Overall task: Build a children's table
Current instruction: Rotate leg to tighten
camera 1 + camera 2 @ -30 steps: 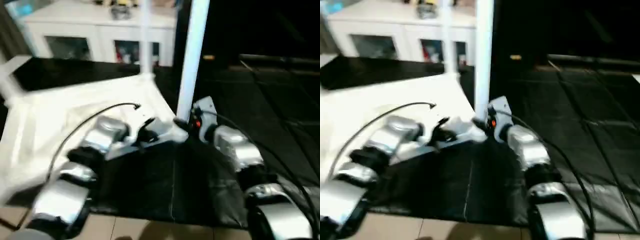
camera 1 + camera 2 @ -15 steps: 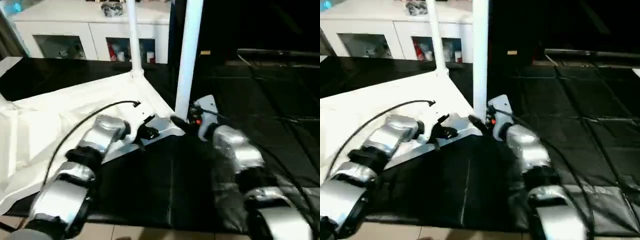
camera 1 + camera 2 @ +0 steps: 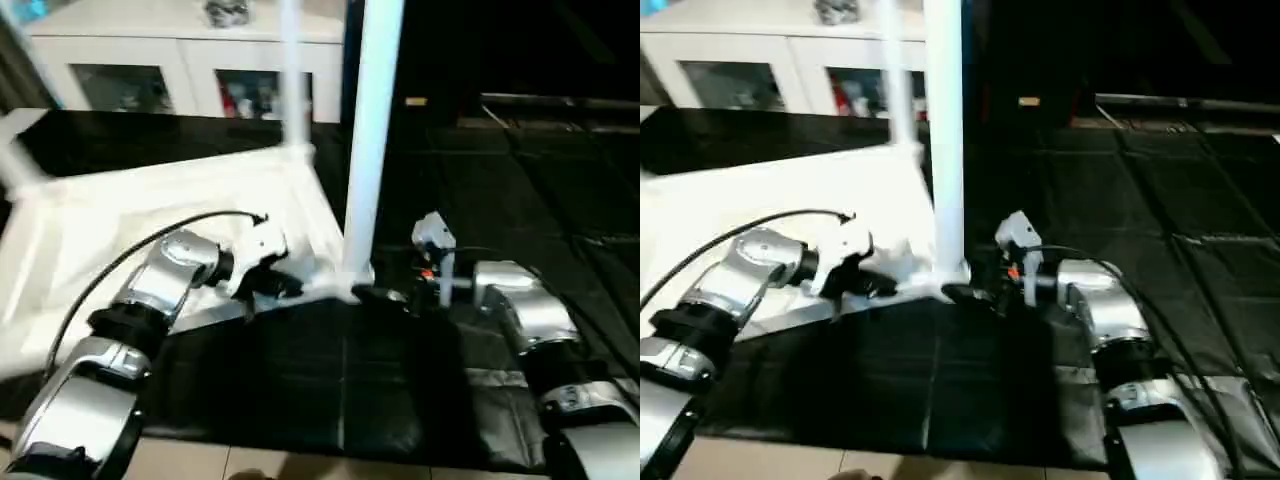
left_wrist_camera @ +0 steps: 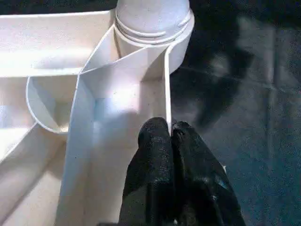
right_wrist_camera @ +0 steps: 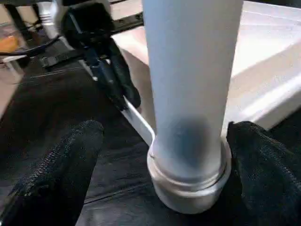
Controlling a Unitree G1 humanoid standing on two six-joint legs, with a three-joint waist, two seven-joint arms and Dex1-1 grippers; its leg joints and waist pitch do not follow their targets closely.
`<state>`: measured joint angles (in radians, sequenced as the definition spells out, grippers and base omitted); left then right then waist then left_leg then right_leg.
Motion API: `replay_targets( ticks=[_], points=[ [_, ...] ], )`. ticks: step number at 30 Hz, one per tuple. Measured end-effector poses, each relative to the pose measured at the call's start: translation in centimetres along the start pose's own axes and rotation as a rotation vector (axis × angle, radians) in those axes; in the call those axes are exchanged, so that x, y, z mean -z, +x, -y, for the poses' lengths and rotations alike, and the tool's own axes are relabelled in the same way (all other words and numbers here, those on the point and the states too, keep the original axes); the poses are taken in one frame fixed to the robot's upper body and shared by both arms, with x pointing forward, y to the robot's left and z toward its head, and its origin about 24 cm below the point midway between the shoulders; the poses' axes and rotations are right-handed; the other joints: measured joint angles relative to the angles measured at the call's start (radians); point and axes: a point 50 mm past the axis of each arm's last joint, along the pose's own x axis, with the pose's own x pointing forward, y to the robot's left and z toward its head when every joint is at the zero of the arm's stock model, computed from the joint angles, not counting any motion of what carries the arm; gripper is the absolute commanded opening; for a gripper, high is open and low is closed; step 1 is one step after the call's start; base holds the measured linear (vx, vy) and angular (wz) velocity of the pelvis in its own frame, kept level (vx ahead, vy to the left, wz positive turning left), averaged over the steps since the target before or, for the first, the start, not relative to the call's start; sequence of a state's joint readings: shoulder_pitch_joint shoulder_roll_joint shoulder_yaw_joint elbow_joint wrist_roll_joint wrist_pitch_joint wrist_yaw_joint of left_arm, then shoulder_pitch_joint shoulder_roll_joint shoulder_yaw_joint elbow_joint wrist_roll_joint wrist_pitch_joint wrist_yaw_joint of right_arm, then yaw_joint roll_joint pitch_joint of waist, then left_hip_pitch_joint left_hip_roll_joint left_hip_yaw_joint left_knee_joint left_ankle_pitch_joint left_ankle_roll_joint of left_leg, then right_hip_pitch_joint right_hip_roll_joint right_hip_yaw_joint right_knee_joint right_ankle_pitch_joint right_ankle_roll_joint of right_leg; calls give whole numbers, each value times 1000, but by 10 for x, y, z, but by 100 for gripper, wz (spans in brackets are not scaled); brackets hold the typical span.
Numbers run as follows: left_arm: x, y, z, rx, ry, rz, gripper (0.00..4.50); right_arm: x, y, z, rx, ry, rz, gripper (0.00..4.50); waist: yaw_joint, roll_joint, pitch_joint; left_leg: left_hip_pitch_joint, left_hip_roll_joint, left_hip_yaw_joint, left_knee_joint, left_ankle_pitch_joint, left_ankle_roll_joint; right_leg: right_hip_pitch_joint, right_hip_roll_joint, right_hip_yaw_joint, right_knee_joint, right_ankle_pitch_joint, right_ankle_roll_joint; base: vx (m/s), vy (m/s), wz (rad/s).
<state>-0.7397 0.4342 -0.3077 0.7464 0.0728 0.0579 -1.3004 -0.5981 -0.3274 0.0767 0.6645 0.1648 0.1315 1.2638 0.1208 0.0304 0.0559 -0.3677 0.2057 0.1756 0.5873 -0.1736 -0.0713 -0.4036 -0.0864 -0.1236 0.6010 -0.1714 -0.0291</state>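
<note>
Your table top (image 3: pixel 150 215) lies upside down on the black mat (image 3: pixel 330 380), three legs standing in its corner sockets.

Your left gripper (image 4: pixel 168 134) is clenched on the thin rim wall beside the near socket. Your right gripper (image 5: pixel 160 155) is released, its fingers (image 5: pixel 61 160) spread on either side of the near leg (image 3: pixel 365 150), clear of it.

Upturned table top (image 3: pixel 150 215) on mat (image 3: pixel 330 380), leg (image 3: pixel 368 130) upright in near corner socket.
</note>
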Motion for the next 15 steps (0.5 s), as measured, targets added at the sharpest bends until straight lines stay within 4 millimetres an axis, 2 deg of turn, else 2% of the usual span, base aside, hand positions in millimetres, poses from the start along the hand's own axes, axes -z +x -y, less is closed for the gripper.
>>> replay_targets(
  ticks=[6,11,15],
  points=[
    [2,-9,3,53,58,-42,0,-1,-5,0,-54,-12,-19,448,-1,-3,1,0,0,0,1,0,0,0,0,1,2,0,0,0,0,0],
    [3,-12,6,90,81,-52,0,-12,-6,1,-93,-67,-36,448,-1,-3,1,0,0,0,0,0,0,0,0,1,2,2,-3,0,0,0],
    [2,-12,9,122,102,-62,0,-8,-1,-2,-142,-60,-45,448,7,-4,0,0,0,0,0,0,0,0,0,1,2,2,-3,0,0,0]
  ],
)
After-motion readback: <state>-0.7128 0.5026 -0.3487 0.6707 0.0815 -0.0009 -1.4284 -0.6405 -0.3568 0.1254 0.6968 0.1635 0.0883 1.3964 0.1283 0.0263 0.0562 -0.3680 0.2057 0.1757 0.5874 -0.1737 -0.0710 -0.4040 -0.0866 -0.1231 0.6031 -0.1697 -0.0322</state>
